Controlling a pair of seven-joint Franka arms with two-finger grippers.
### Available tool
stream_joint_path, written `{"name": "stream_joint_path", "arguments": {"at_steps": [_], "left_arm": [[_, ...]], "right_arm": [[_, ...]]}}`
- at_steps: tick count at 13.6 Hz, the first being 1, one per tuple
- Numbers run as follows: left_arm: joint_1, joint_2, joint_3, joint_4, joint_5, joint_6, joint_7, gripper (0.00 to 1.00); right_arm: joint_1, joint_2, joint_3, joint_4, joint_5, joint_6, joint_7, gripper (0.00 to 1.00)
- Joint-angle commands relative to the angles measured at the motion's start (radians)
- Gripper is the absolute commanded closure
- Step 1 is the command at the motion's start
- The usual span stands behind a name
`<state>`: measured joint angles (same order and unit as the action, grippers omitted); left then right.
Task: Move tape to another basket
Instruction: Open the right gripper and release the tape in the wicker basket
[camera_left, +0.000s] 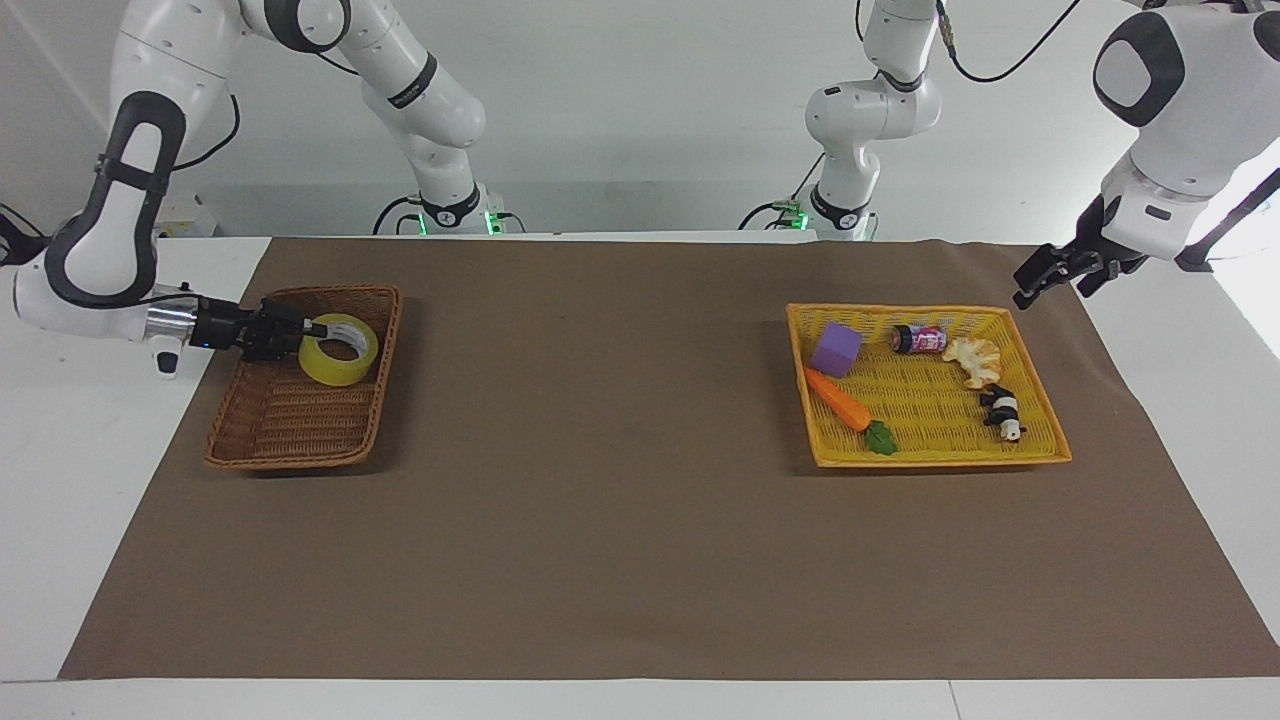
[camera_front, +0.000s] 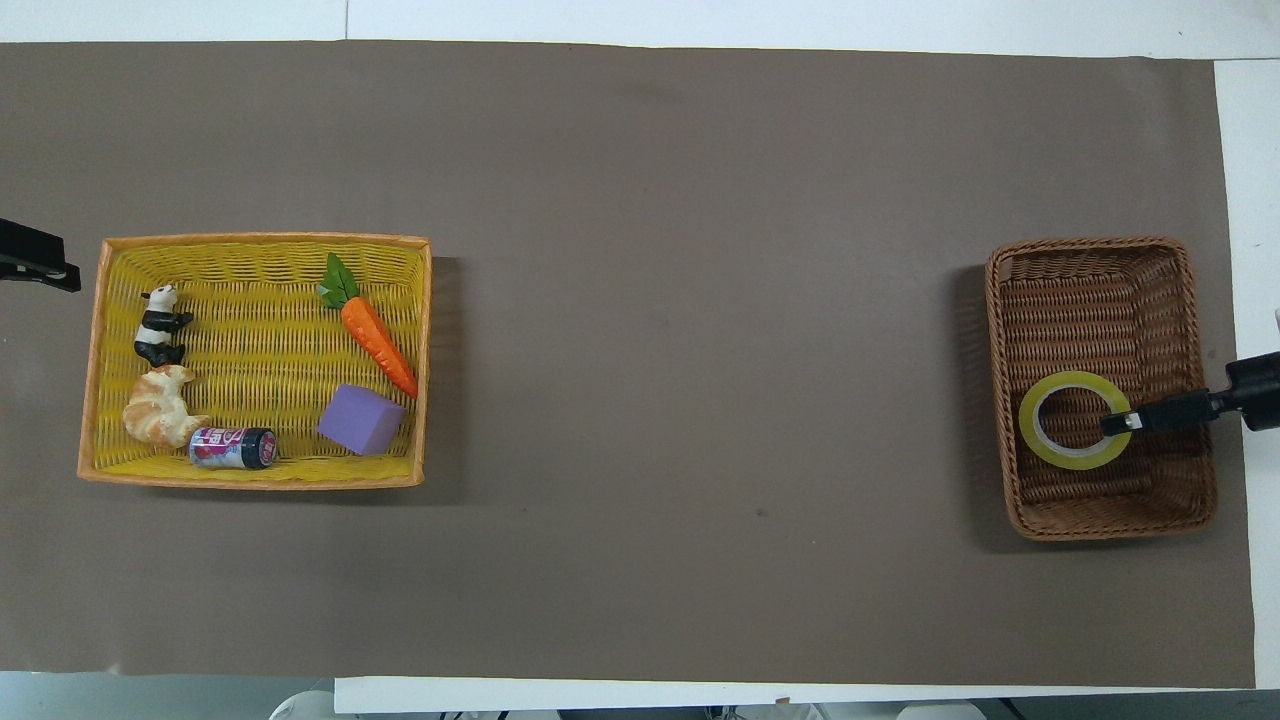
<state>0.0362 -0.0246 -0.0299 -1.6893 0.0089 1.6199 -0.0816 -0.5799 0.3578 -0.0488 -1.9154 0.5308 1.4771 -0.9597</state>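
Note:
The tape (camera_left: 335, 368) is a yellow roll with a white core. It is held tilted inside the brown wicker basket (camera_left: 290, 460), in the part nearer to the robots. My right gripper (camera_left: 318, 328) reaches in low over the basket's outer rim and is shut on the tape's rim. From overhead, the right gripper (camera_front: 1118, 424) pinches the tape (camera_front: 1028, 422) on its side toward the right arm's end of the table, in the wicker basket (camera_front: 1100, 245). My left gripper (camera_left: 1050, 278) hangs open, with nothing in it, over the mat beside the yellow basket's outer corner.
A yellow plastic basket (camera_left: 940, 460) at the left arm's end holds a carrot (camera_left: 838, 400), a purple block (camera_left: 836, 349), a small can (camera_left: 919, 339), a cat figure and a panda figure (camera_left: 1002, 411). A brown mat (camera_left: 620, 480) covers the table between the baskets.

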Motion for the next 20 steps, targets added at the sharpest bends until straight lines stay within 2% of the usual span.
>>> {"name": "stream_joint_path", "arguments": {"at_steps": [1, 3, 6, 11, 16, 17, 20], "left_arm": [[-0.015, -0.024, -0.001, -0.027, 0.019, 0.025, 0.002, 0.00], [-0.056, -0.024, 0.001, -0.032, 0.019, 0.044, -0.004, 0.00], [-0.052, -0.026, 0.004, -0.033, 0.020, 0.060, 0.006, 0.00], [-0.030, -0.015, -0.045, -0.007, 0.020, 0.068, 0.006, 0.00], [-0.048, -0.006, -0.047, -0.003, 0.019, 0.051, 0.005, 0.00], [-0.048, 0.003, -0.047, -0.003, 0.019, 0.043, 0.006, 0.00], [-0.052, 0.006, -0.044, -0.003, 0.016, 0.034, 0.011, 0.00]], "right_arm": [[0.014, 0.003, 0.006, 0.007, -0.012, 0.032, -0.025, 0.00], [0.040, -0.005, 0.004, 0.022, -0.017, 0.043, -0.024, 0.00], [0.083, -0.057, 0.003, 0.025, -0.038, 0.048, -0.002, 0.00], [0.186, -0.226, 0.004, 0.027, -0.214, 0.106, 0.133, 0.00], [0.198, -0.290, 0.006, 0.045, -0.293, 0.121, 0.137, 0.00], [0.224, -0.306, 0.007, 0.067, -0.316, 0.115, 0.163, 0.00], [0.305, -0.399, 0.009, 0.090, -0.374, 0.100, 0.390, 0.00]]}}
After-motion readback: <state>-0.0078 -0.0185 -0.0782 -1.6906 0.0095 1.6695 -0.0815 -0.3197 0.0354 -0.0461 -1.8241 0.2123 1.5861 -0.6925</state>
